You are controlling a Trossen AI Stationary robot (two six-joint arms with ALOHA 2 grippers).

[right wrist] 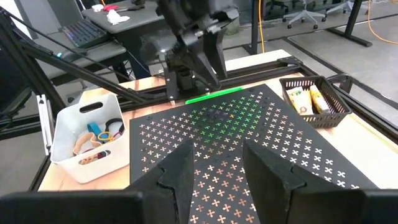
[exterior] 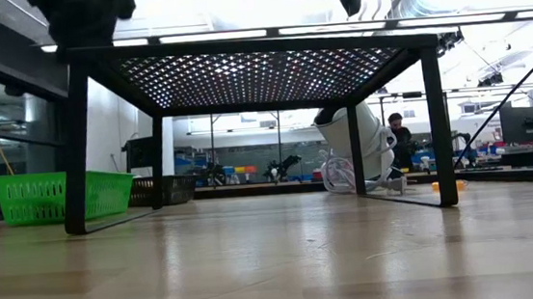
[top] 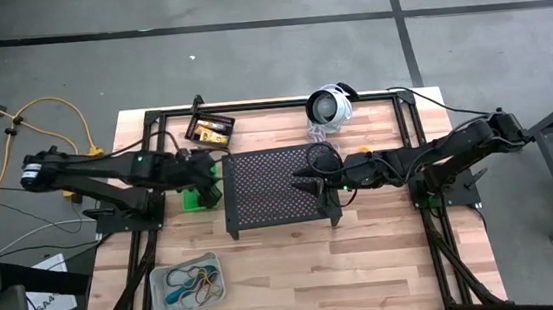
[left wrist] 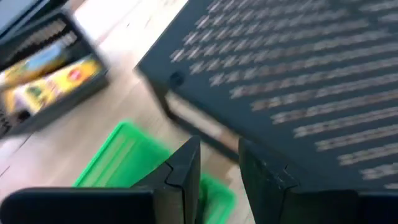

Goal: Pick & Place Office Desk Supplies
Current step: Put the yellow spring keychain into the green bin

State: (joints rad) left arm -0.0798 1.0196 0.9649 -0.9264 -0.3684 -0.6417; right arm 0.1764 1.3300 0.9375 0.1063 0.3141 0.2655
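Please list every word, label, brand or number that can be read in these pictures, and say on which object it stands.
None can be read.
The yellow tubes in the black bin carry printing, too blurred to read.
The paper beside the table shows marks, too small to read.

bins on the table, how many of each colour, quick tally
clear bin: 1
green bin: 1
black bin: 1
total: 3
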